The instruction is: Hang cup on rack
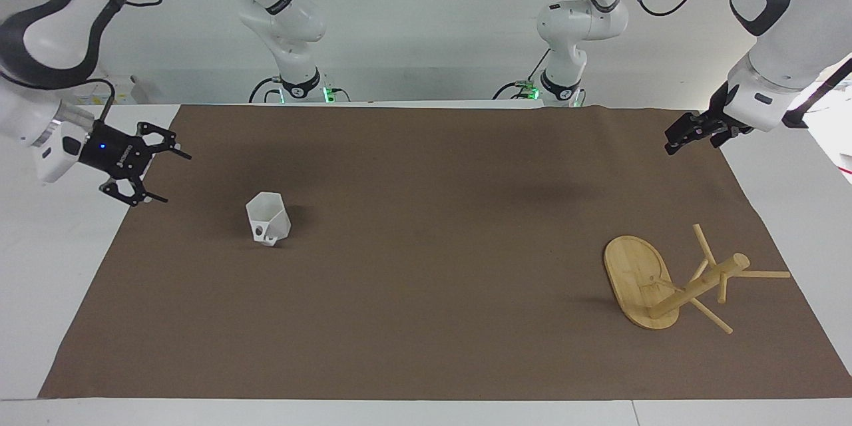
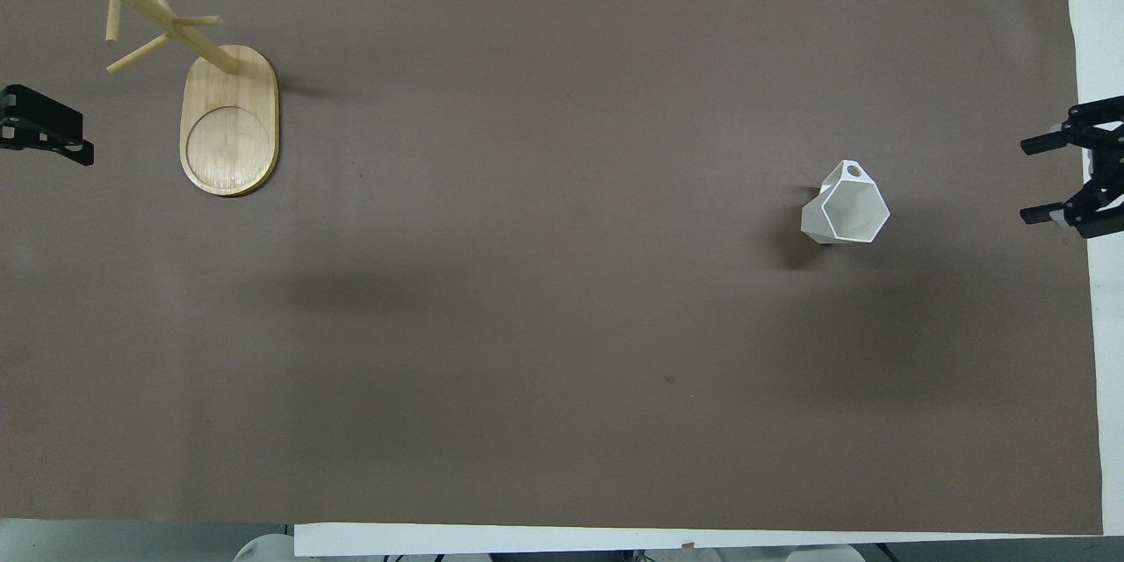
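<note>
The white faceted cup (image 1: 268, 216) stands rim up on the brown mat toward the right arm's end, its handle pointing away from the robots; it also shows in the overhead view (image 2: 847, 211). The bamboo rack (image 1: 636, 276) stands on its oval base toward the left arm's end, pegs bare, and shows in the overhead view (image 2: 228, 118). My right gripper (image 1: 170, 176) is open and empty over the mat's edge beside the cup, apart from it; it shows in the overhead view (image 2: 1029, 178). My left gripper (image 1: 671, 145) waits over the mat's edge, apart from the rack.
The brown mat (image 1: 426, 319) covers most of the white table (image 1: 46, 266). Bare white strips run along both ends and the edge farthest from the robots.
</note>
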`<state>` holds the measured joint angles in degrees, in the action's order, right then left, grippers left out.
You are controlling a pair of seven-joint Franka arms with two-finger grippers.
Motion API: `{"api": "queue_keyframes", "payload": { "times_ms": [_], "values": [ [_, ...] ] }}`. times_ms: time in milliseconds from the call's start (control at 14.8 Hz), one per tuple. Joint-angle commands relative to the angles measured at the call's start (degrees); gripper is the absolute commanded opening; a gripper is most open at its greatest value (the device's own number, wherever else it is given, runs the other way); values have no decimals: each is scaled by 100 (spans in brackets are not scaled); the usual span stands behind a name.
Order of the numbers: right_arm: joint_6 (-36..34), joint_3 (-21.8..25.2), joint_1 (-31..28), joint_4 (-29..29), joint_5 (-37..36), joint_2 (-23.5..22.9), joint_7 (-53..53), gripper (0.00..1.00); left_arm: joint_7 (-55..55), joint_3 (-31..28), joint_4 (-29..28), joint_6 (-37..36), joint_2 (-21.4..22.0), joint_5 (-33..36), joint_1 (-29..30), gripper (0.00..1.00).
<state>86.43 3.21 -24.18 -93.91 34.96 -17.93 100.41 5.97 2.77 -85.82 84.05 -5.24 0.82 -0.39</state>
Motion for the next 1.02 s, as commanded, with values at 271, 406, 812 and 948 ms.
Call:
{"api": "queue_keyframes", "payload": {
  "times_ms": [271, 406, 812, 948],
  "values": [
    [-12, -66, -464, -1566, 1653, -395, 3465, 100, -16, 13, -172, 50, 145, -38, 57, 100],
    [-3, -66, -430, -1761, 1925, -561, 3800, 100, -16, 13, -163, 50, 137, -38, 57, 100],
    [198, -84, -227, -1779, 2366, -905, 3977, 100, -16, 13, -172, 50, 137, -38, 57, 100],
    [208, -119, -157, -1797, 2567, -1115, 4117, 100, -16, 13, -163, 50, 137, -38, 57, 100]
  ]
}}
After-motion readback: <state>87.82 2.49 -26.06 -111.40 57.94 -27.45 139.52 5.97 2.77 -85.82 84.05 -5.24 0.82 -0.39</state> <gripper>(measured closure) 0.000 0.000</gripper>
